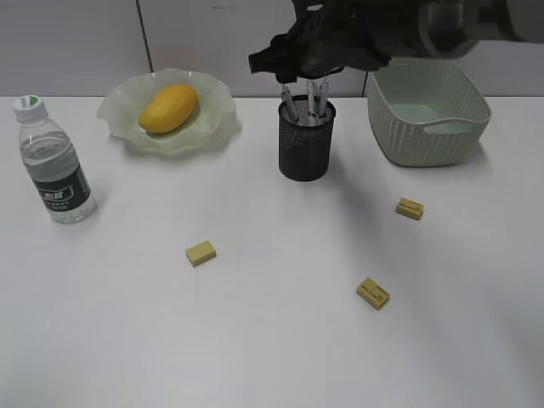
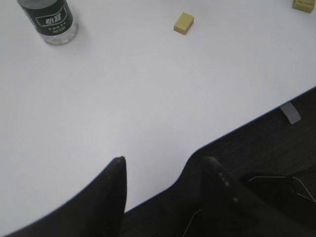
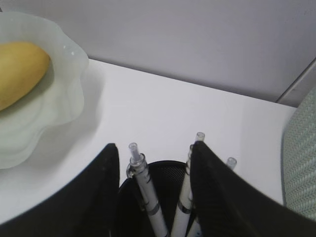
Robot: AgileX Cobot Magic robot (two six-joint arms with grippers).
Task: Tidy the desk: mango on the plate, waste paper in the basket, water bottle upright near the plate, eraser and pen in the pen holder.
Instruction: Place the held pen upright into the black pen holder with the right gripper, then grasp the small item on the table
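Note:
The mango (image 1: 168, 108) lies in the wavy green plate (image 1: 115, 110). Left of the plate, the water bottle (image 1: 53, 161) stands upright on the desk (image 1: 255, 340). Several pens (image 1: 316, 98) stand in the black mesh pen holder (image 1: 306, 149). My right gripper (image 1: 306, 75) hovers just above it. In the right wrist view that gripper (image 3: 155, 144) is open, with nothing between its jaws. Three yellow erasers (image 1: 201, 252) (image 1: 372, 292) (image 1: 410, 208) lie on the desk. My left gripper (image 2: 165, 159) is open and empty over the desk's near edge. The waste paper is out of view.
The green woven basket (image 1: 427, 115) stands right of the pen holder, against the back wall. The left wrist view shows the bottle (image 2: 49, 19), an eraser (image 2: 183, 22) and the curved desk edge with dark floor beyond.

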